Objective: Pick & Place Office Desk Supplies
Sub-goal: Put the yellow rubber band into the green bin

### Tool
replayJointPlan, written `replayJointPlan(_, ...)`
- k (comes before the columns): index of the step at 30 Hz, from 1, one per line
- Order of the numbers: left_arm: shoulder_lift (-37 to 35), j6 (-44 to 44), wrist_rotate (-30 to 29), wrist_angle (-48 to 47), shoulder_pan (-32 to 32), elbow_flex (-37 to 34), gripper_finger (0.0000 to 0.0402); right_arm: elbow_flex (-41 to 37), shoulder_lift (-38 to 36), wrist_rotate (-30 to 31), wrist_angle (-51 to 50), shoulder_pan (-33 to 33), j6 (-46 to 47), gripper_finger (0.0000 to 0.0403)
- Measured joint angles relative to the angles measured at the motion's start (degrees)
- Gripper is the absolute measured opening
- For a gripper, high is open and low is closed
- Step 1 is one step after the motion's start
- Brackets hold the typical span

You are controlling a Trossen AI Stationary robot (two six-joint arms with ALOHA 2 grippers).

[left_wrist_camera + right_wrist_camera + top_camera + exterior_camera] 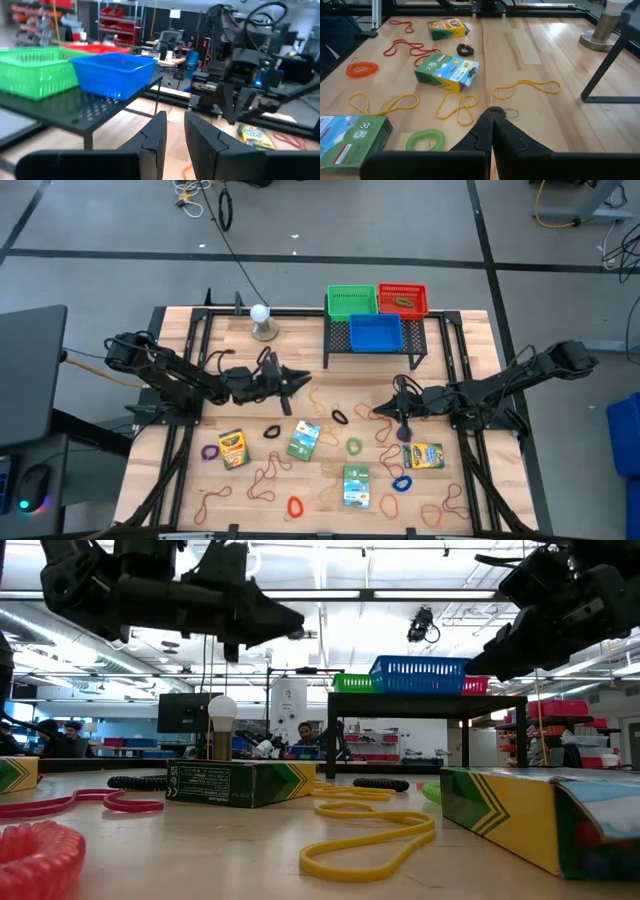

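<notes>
Left gripper [297, 383] raised above the surface [470, 330], short of the black mesh rack [375, 350], fingers [156, 137] slightly parted, nothing between them. Right gripper [404, 427] raised near the yellow crayon box [424, 455], fingers [507, 135] pressed together, nothing visibly held. Scattered across the wood: green crayon boxes [303, 440], yellow rubber bands [526, 88], reddish bands [268, 470], orange loop [362, 68], green loop [425, 140].
</notes>
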Motion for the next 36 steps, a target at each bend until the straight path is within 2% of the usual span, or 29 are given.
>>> replayJointPlan(2,0.01,0.41,-0.57,0.09,0.2,0.98,0.0073,0.0,0.0,-0.02,0.0,0.0,-0.18,0.0011)
replayJointPlan(4,0.01,-5.27,-0.18,-1.64,1.27,2.95,0.0073,0.0,0.0,-0.02,0.02,0.0,-0.39,0.0011)
replayJointPlan(6,0.02,-12.37,2.49,-5.17,2.61,5.43,0.0073,0.0,0.0,-0.1,0.11,0.0,-0.39,0.0011)
replayJointPlan(8,0.19,-14.48,6.36,-10.16,3.68,9.52,0.0073,0.0,0.0,-0.24,0.41,0.0,-0.39,0.0011)
replayJointPlan(12,3.01,-7.89,14.3,-24.58,1.9,18.54,0.006,0.0,0.0,-0.24,0.97,0.0,-0.39,0.0011)
replayJointPlan(14,4.91,-8.44,14.63,-32.38,0.85,22.91,0.0042,0.0,0.0,-0.24,1.17,0.0,-0.42,0.0011)
replayJointPlan(17,7.42,-13.15,14.12,-49.65,0.86,30.2,0.0013,0.0,0.0,-0.22,1.67,0.0,-0.43,0.0011)
replayJointPlan(19,8.85,-13.47,12.27,-60.94,0.74,33.14,0.0007,0.0,0.0,-0.22,1.74,0.0,-0.42,0.0011)
replayJointPlan(21,10.63,-14.21,12.19,-66.62,0.86,35.38,0.0009,0.0,0.0,-0.22,1.73,0.0,-0.44,0.0011)
replayJointPlan(24,11.97,-14.48,13.66,-72.68,0.93,36.93,0.0034,0.0,0.0,-0.22,1.7,0.0,-0.42,0.0011)
replayJointPlan(28,14.77,-10.49,16.61,-80.57,2.35,36.79,0.0084,0.0,0.0,-0.22,1.7,0.0,-0.43,0.0011)
replayJointPlan(36,19.81,7.99,18.51,-83.0,4.15,36.85,0.0161,0.0,0.0,-0.2,1.84,0.0,-0.42,0.0011)
